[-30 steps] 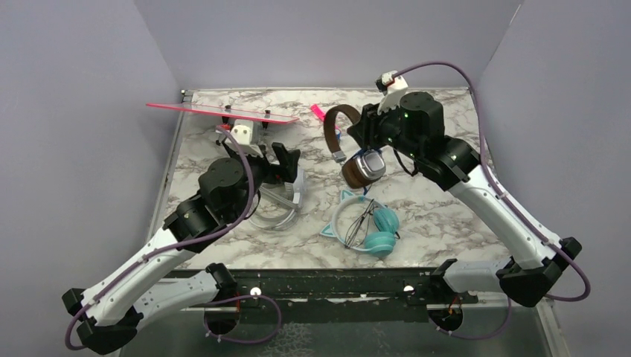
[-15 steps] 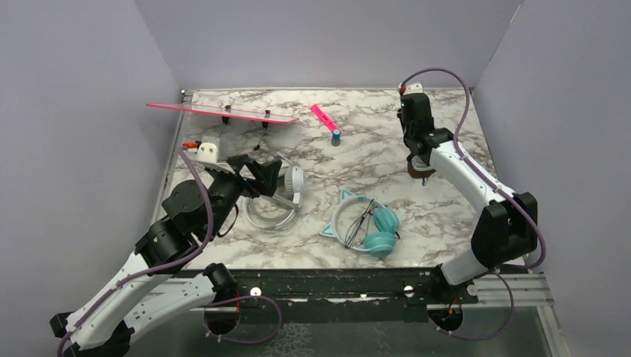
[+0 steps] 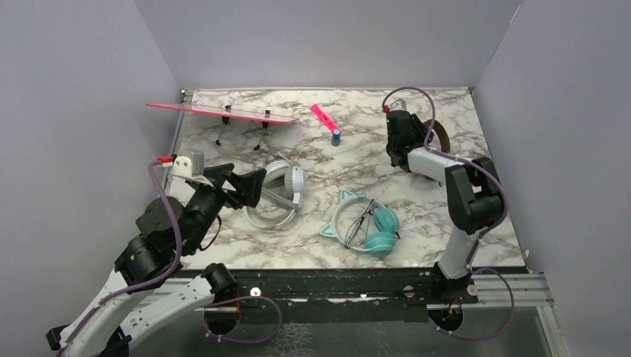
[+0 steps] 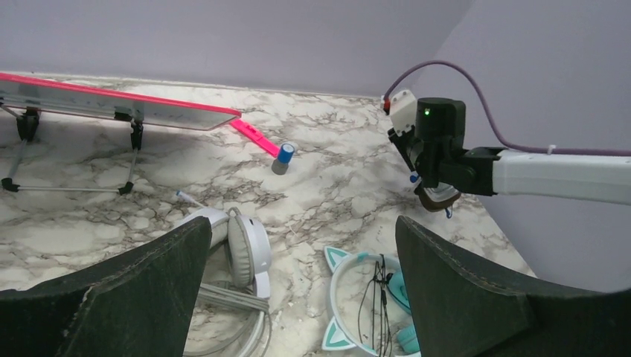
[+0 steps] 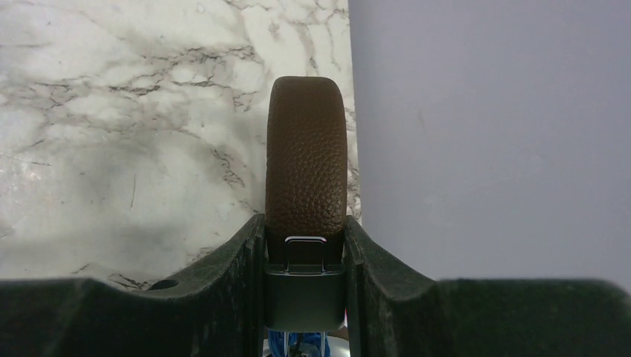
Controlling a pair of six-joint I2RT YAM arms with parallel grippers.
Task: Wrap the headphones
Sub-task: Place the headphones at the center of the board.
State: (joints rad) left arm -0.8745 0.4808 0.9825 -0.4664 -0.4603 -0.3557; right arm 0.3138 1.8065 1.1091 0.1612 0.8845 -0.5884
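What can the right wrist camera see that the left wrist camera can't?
Only the right wrist camera shows, close up, the leathery band of the brown headphones pinched in the right gripper. Only the left wrist camera shows the white headphones, the teal cat-ear headphones, the pink marker and the pink-edged stand. Both show the brown headphones, the marble table and the purple wall.

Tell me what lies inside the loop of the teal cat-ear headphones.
A thin dark cord, bunched, over marble tabletop. The cups of the teal cat-ear headphones hide whatever lies beneath them.
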